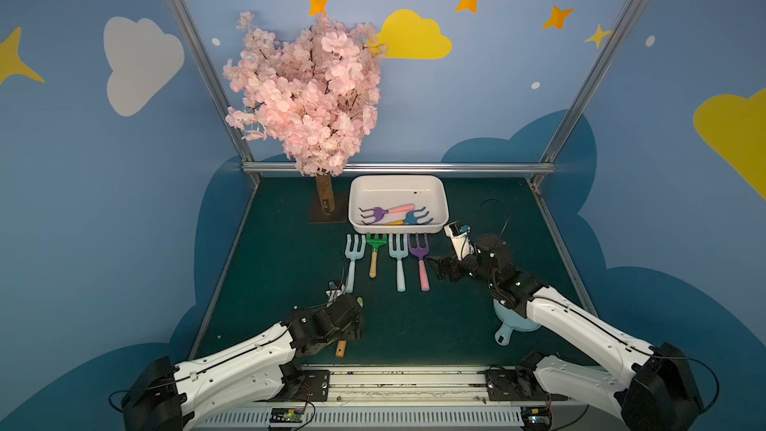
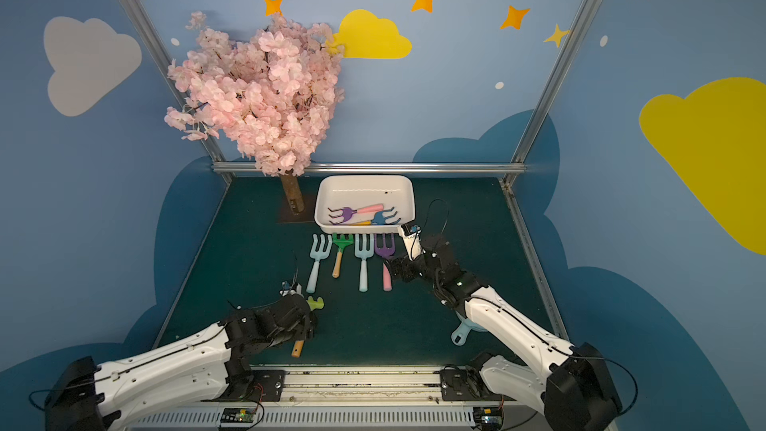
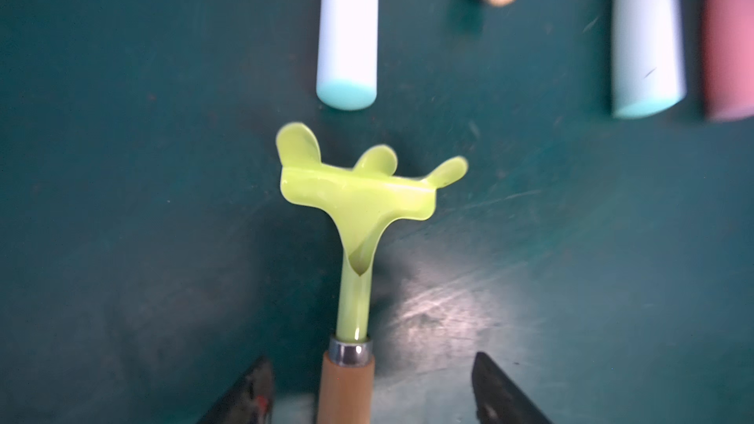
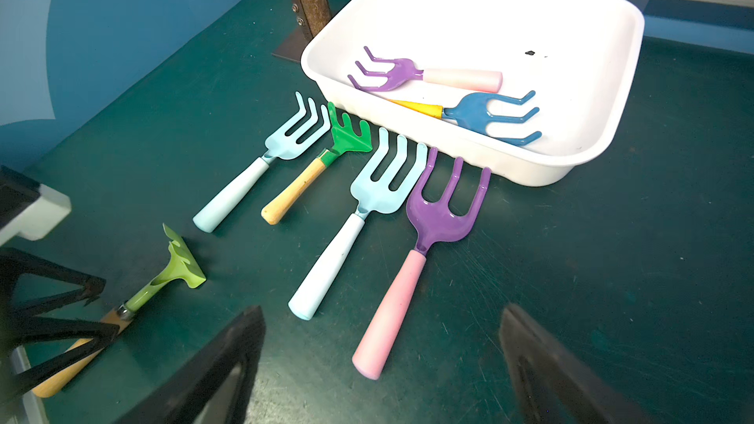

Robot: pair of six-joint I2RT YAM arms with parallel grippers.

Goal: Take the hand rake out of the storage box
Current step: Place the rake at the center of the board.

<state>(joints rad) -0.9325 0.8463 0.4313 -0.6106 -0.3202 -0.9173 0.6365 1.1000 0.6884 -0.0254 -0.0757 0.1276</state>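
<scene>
The white storage box (image 1: pixel 398 191) (image 2: pixel 364 191) (image 4: pixel 489 14) stands at the back of the green table. Inside it lie a purple hand rake with a pink handle (image 1: pixel 385 212) (image 4: pixel 424 75) and a blue one with a yellow handle (image 1: pixel 414 217) (image 4: pixel 485 116). A lime rake with a wooden handle (image 3: pixel 359 197) (image 2: pixel 316 303) (image 4: pixel 179 271) lies on the table near the front left. My left gripper (image 3: pixel 371 358) (image 1: pixel 352 317) is open, a jaw on each side of its handle without touching. My right gripper (image 4: pixel 381 312) (image 1: pixel 435 267) is open and empty above the table.
Four rakes lie in a row before the box: light blue (image 1: pixel 352 259), green (image 1: pixel 375 250), light blue (image 1: pixel 398 261), purple with a pink handle (image 1: pixel 420 261). A pink blossom tree (image 1: pixel 306 93) stands left of the box. A pale blue dish (image 1: pixel 507 325) lies under the right arm.
</scene>
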